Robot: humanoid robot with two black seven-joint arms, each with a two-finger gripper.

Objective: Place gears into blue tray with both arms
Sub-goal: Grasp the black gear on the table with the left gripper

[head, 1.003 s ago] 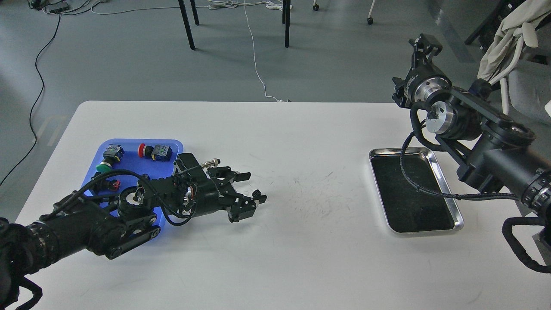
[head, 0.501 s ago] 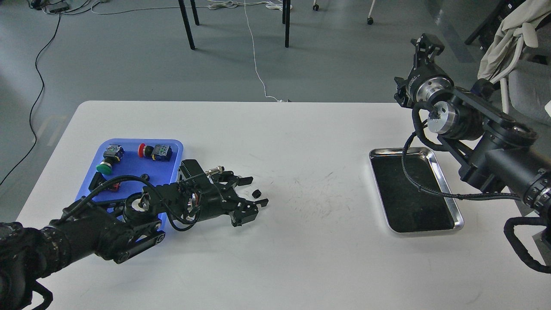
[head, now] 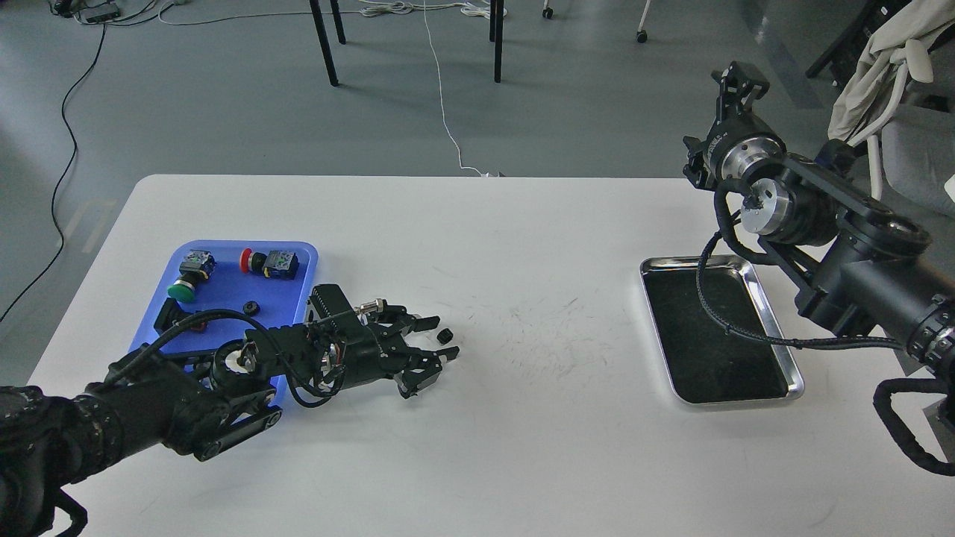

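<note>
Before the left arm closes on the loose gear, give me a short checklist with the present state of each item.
1. Loose gear lies on the table between the fingers of the left end effector: ok.
2. Left end effector open: ok.
3. Fingers touching the gear: cannot tell.
4. Other gear already in the blue tray: ok.
5. Bare tray floor left for a second gear: ok.
6. Right end effector raised, away from the table: ok; open: ok.
</note>
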